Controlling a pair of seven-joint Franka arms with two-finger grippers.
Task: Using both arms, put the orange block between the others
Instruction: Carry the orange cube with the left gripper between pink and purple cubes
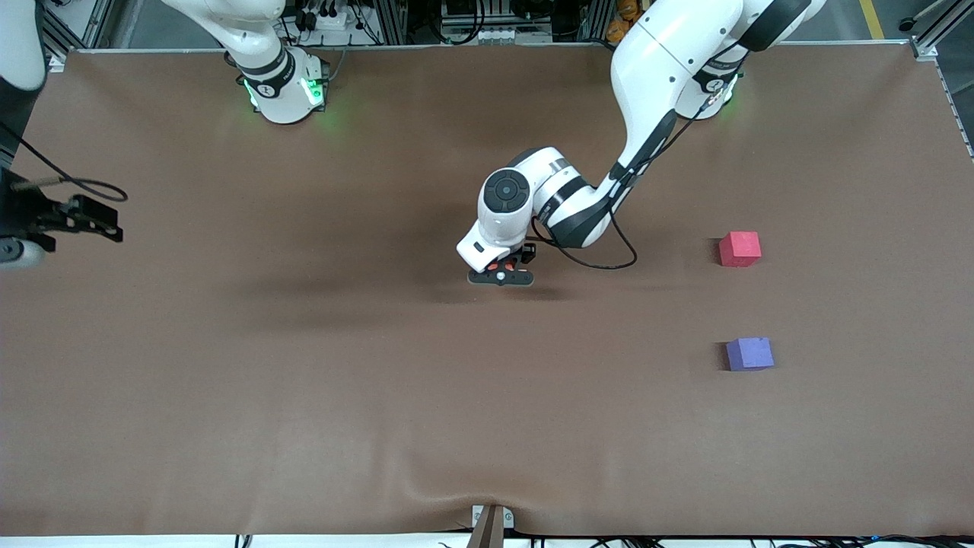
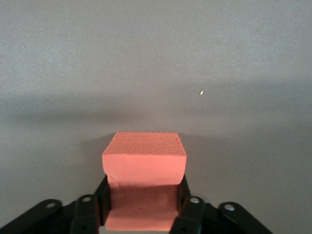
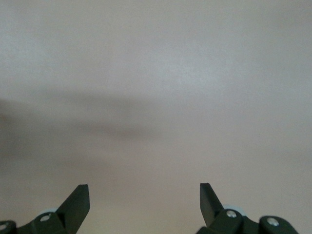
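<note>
Orange block [image 2: 144,165]: matte foam cube at mid-table, seen from my remote desk pinched between the two black fingers [image 2: 187,204] of the left gripper [image 1: 502,268]; its sides dent slightly where the pads press.
Left arm: reaches from its base to the centre of the brown table cover [image 1: 304,365], claw low over the surface and clamped on the cube.
Right gripper [image 1: 91,221]: is moving at the right arm's end of the table, jaws spread wide, nothing between them; its wrist view shows only bare cover.
Red cube [image 1: 740,249]: sits toward the left arm's end of the table, farther from the front camera.
Purple cube [image 1: 749,354]: same end, nearer the front camera, well apart from the red one.
Step in hand: I judge the grasp as just made, with lift and carry to come.
Doing it well: I would raise the block straight up before travelling, keep the squeeze gentle since foam deforms, line it up over the gap between red and purple, and lower it squarely without nudging either neighbour.
</note>
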